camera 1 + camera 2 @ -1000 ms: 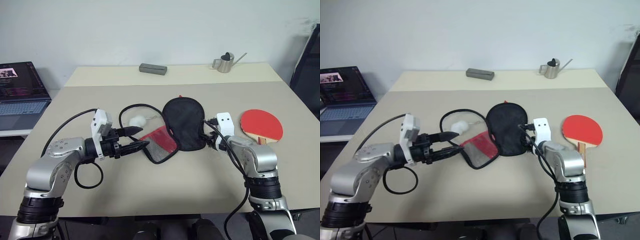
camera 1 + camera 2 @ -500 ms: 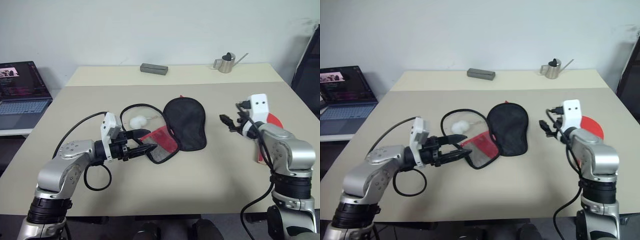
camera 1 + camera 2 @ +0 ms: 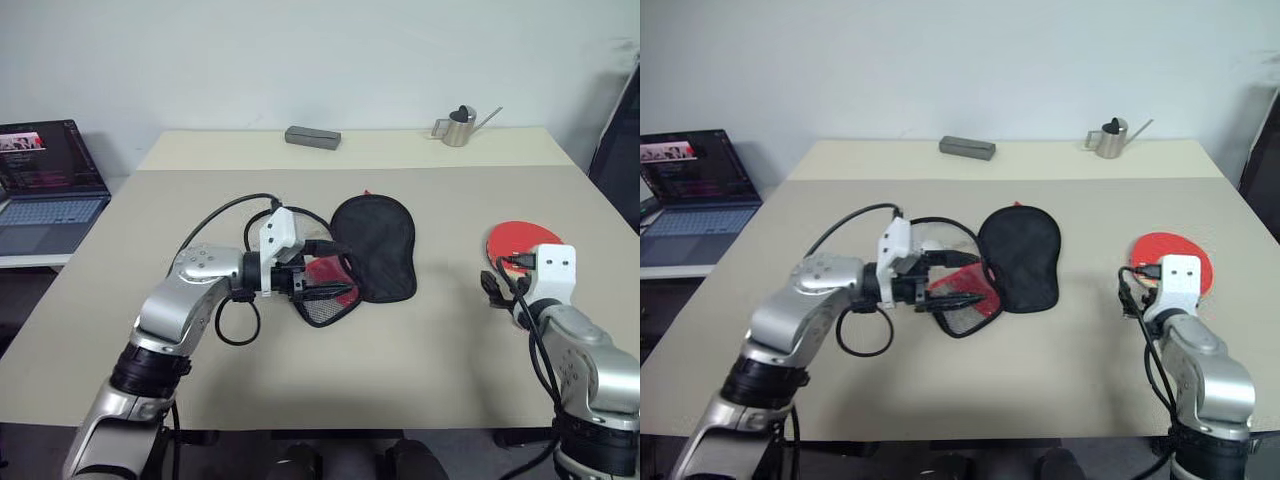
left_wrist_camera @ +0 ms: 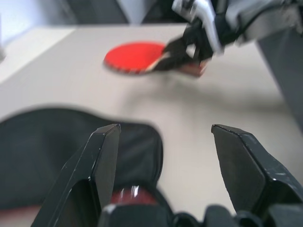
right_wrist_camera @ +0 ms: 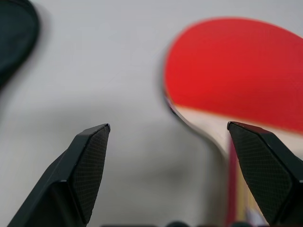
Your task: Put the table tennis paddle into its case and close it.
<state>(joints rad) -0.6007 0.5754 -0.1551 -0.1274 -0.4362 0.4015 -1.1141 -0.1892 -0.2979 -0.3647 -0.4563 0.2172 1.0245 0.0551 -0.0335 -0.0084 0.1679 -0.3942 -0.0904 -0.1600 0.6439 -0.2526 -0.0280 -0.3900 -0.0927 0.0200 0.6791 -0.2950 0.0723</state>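
The left gripper (image 3: 330, 281) is spread, its two black fingers (image 4: 102, 163) apart with nothing between them. It hovers well above the red flap of the case (image 3: 372, 245), pointing toward the robot's right; no fingertip touches the flap. In the left wrist view the black lining lies under and ahead of the open fingers.

The case lies open near the middle of the table (image 3: 420, 340), black lining up, with the red mesh-pocket flap folded out on its left side. A small white object (image 3: 932, 247) lies inside the flap's black rim.

The right gripper (image 5: 182, 161) is spread wide and holds nothing. It sits at the near end of the paddle (image 3: 520, 241), the wooden handle close by its right finger (image 5: 265, 172), apart from it. The paddle lies flat, red face up, on the table's right side, well apart from the case.
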